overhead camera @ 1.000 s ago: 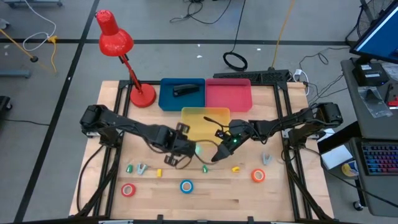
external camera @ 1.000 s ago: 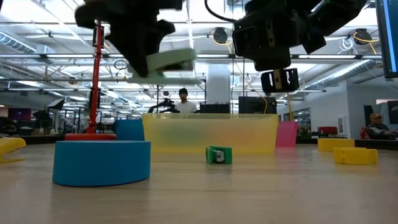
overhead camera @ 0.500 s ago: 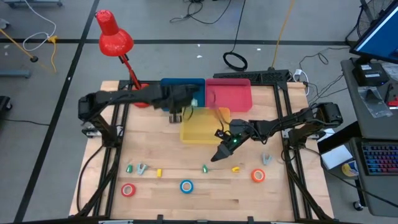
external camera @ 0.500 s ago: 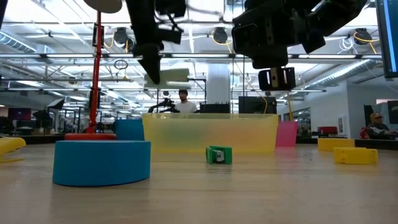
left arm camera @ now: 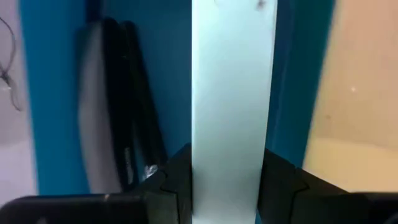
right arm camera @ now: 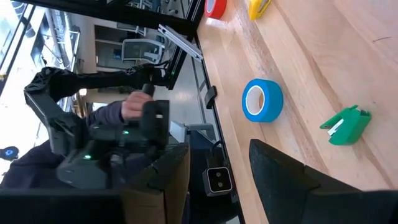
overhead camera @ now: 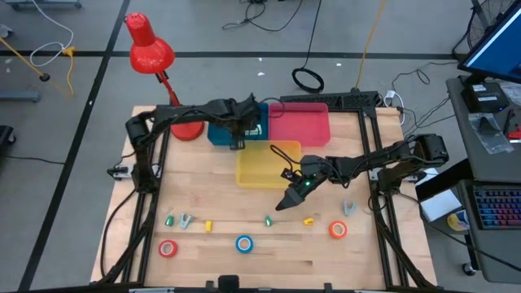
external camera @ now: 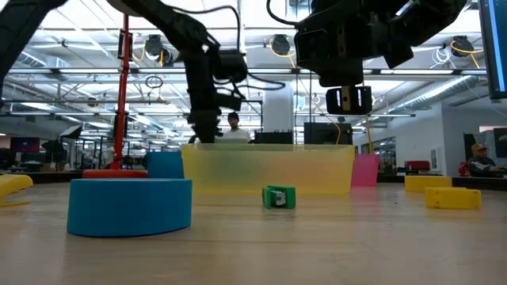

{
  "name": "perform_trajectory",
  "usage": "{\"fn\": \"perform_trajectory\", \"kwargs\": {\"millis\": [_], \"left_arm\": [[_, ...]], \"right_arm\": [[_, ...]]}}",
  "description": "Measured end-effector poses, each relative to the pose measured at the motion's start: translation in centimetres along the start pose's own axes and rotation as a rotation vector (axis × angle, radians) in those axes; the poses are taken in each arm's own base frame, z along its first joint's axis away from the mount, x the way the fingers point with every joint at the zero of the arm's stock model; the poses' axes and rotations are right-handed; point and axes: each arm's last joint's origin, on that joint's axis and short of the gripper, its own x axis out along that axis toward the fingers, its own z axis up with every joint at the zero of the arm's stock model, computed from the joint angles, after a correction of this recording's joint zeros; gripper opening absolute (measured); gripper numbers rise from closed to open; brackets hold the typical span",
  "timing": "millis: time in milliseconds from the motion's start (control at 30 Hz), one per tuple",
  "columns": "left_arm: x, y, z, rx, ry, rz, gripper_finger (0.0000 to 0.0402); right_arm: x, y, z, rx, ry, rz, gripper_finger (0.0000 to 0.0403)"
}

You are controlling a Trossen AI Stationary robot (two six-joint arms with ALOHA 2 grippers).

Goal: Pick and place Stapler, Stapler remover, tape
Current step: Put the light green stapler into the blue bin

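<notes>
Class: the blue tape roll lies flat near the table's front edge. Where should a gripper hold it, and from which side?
Probably from straight above. The blue tape roll lies flat with its hole upward, so one finger can drop into the pale centre and one outside, pinching the ring wall. The open right gripper hangs nearest it.

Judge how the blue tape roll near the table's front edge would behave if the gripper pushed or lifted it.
The blue tape roll lies flat on its side, so a push would probably slide it on the wooden table rather than roll it. Tipped onto its rim, it likely rolls. It looks small, a hollow ring, so probably light and fairly stiff.
</notes>
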Motion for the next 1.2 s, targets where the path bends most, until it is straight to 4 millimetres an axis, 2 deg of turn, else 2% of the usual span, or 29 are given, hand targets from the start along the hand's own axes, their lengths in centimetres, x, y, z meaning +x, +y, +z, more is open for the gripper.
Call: {"fn": "perform_trajectory", "kwargs": {"millis": [100,267,533,800,1033,1200], "left_arm": [[1.5,0.6,-0.1,-0.017,0.012,0.002,0.0126],[2.9,1.8,-0.3,-0.018,-0.012,0.003,0.0126],[5.0,1.9,-0.3,0.025,0.002,-0.022,0.0126],[5.4,2.2,0.3,0.021,-0.064,0.004,0.0128],[5.4,2.6,0.2,0.002,-0.063,0.020,0.0225],[4.6,2.7,0.2,0.003,-0.034,0.093,0.0262]], "right_arm": [[-0.1,-0.1,0.1,0.004,-0.005,-0.001,0.0160],[-0.2,-0.2,0.4,0.008,-0.014,-0.003,0.0158],[-0.6,-0.4,1.0,0.016,-0.038,-0.008,0.0157],[-1.0,-0.6,1.5,0.024,-0.060,-0.011,0.0155],[-1.0,-0.6,1.5,0.024,-0.060,-0.011,0.0155],[-1.0,-0.6,1.5,0.024,-0.060,-0.011,0.0155]]}}
